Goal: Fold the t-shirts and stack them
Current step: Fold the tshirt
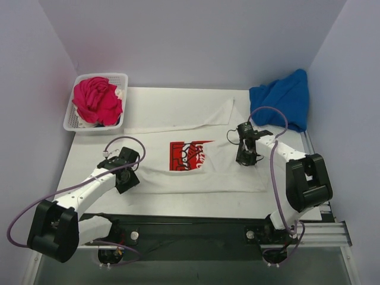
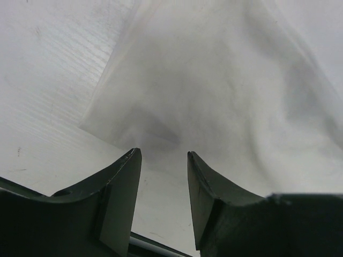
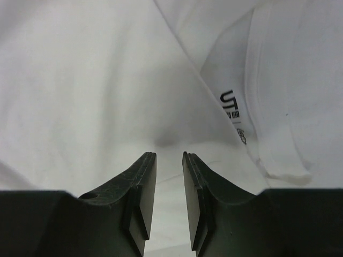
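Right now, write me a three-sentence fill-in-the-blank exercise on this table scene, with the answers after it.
1. The white t-shirt spread on the table has a ____ chest print.
2. The magenta-pink shirt lies bunched in the white ____.
3. The blue shirt lies at the table's far ____ corner.
Answers: red; basket; right.
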Controlling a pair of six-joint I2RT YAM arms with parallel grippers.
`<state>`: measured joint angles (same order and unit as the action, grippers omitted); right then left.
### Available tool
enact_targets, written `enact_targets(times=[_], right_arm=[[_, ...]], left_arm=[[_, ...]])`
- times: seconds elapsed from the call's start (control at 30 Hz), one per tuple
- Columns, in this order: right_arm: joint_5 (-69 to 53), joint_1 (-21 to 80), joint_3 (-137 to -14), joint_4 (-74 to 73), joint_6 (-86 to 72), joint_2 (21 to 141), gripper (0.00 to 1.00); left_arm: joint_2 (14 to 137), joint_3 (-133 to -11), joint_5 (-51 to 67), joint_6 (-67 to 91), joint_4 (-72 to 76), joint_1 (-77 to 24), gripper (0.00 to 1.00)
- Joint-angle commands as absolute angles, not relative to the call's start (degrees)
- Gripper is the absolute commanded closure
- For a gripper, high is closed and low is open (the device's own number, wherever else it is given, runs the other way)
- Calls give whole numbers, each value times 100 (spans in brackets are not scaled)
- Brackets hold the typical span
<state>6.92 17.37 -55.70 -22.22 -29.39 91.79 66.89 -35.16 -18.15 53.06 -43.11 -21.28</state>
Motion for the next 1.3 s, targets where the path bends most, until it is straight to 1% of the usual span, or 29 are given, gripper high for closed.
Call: enact_targets(times=[0.0,0.1,0.23,0.27,0.47,0.67,0.8,0.97,1.03,1.13,1.27], right_arm=[[396,1766,-5186,-2531,-3155,9202,72],[194,1767,-4993,-2610,-3208,9255,72],[299,1767,-4966,-3066,-3401,9351,73],[368,1767,-4966,-3285,-3497,9360,74],[562,1697,-4755,-3717,-3726,9475,80],[589,1512,-4553,-3841,-3823,9299,81],[703,1547,-4605,-3832,-3771,9211,81],[756,1661,-4790,-3832,-3762,9053,80],[738,1687,-4851,-3823,-3753,9044,80],[712,1723,-4904,-3788,-3735,9105,80],[642,1775,-4922,-3718,-3718,9141,80]], left_arm=[[6705,-3446,-1679,5133,-3920,-2101,50],[6943,-3533,-1696,5072,-4095,-2101,50],[7233,-3770,-1863,5282,-4761,-2101,49],[7320,-3858,-1942,5413,-4938,-2092,48],[7278,-3833,-1986,5905,-5475,-2030,47],[7146,-3726,-1802,6108,-5581,-2013,48],[6857,-3884,-1758,5960,-5467,-2021,51],[5970,-3973,-1688,5608,-4853,-2013,50],[5863,-3903,-1679,5529,-4545,-2004,48],[6063,-3780,-1758,5467,-4185,-1995,48],[6949,-3700,-1968,5458,-3789,-1995,49]])
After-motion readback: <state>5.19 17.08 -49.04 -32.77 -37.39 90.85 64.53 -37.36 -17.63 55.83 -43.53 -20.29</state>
